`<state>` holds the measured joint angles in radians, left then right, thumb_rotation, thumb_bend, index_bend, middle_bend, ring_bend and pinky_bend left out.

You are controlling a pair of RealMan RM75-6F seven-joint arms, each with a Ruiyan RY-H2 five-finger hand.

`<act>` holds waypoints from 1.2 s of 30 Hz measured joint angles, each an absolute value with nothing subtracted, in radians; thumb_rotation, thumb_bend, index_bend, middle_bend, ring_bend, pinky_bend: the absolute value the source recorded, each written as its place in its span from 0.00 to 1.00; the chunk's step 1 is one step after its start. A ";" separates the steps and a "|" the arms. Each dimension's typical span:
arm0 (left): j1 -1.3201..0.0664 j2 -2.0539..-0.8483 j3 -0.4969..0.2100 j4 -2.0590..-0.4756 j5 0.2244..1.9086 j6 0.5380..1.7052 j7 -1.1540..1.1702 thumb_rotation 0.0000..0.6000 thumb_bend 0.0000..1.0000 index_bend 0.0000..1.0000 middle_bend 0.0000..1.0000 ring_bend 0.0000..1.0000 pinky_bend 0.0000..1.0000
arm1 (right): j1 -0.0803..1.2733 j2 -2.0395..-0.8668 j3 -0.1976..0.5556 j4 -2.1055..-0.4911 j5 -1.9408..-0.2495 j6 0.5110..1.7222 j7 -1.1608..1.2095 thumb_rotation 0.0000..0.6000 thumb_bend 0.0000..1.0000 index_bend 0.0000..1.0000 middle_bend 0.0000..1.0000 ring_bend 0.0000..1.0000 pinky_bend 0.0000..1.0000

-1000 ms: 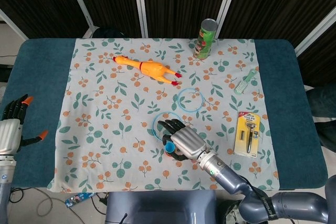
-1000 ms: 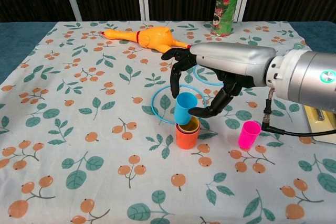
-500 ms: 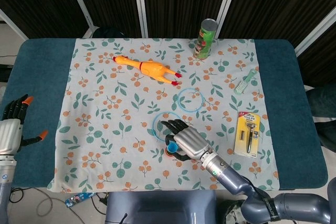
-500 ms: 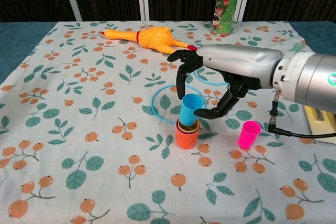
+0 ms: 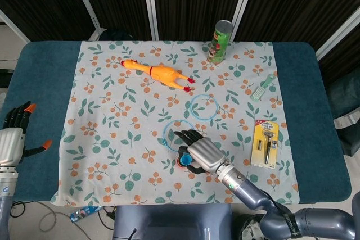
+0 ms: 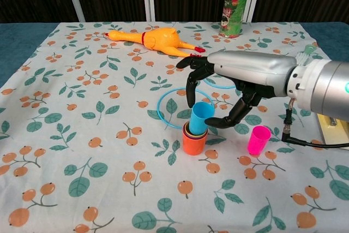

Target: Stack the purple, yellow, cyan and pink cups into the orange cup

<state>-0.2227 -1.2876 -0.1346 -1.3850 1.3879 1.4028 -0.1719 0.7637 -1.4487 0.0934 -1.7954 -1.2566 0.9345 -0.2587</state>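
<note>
Since a second ago the right hand (image 6: pixel 229 88) has carried the cyan cup (image 6: pixel 199 118) rightward and down, so the cup, pinched between thumb and fingers, now leans with its base in the orange cup (image 6: pixel 194 142), where a yellow and a purple rim show nested. One pink cup (image 6: pixel 258 139) stands just right of the stack on the floral tablecloth (image 6: pixel 82 135), which covers a blue table (image 5: pixel 42 82) before dark curtains. Further out lie two blue rings, one rubber chicken (image 6: pixel 155 40) and one green can (image 6: pixel 233 4); the left hand (image 5: pixel 14 133) rests spread and empty at the table's edge.

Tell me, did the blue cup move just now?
Yes. The cyan cup in the right hand has come down and rightward, into the orange cup, which stayed put.
</note>
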 measured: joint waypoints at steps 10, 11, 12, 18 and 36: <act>-0.221 -1.287 -0.137 -1.385 1.386 1.401 -0.171 1.00 0.15 0.08 0.00 0.00 0.00 | 0.765 -1.459 0.088 -1.792 -1.243 0.919 -0.263 1.00 0.40 0.10 0.00 0.00 0.10; -0.221 -1.287 -0.138 -1.385 1.386 1.401 -0.171 1.00 0.15 0.08 0.00 0.00 0.00 | 0.765 -1.459 0.089 -1.792 -1.238 0.916 -0.264 1.00 0.40 0.08 0.00 0.00 0.10; -0.221 -1.287 -0.138 -1.386 1.385 1.401 -0.171 1.00 0.15 0.08 0.00 0.00 0.00 | 0.766 -1.459 0.089 -1.791 -1.233 0.913 -0.266 1.00 0.40 0.07 0.00 0.00 0.10; -0.220 -1.286 -0.139 -1.386 1.383 1.401 -0.169 1.00 0.15 0.08 0.00 0.00 0.00 | 0.771 -1.449 0.095 -1.796 -1.192 0.910 -0.305 1.00 0.40 0.07 0.00 0.00 0.10; -0.208 -1.214 -0.100 -1.487 1.392 1.362 -0.112 1.00 0.15 0.06 0.00 0.00 0.00 | 0.700 -1.279 0.017 -1.897 -1.188 0.939 -0.338 1.00 0.39 0.17 0.00 0.00 0.10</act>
<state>-0.2077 -1.2145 -0.0995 -1.4865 1.3918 1.3621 -0.1124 0.7005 -1.2788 0.0170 -1.8970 -1.1884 0.9392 -0.3384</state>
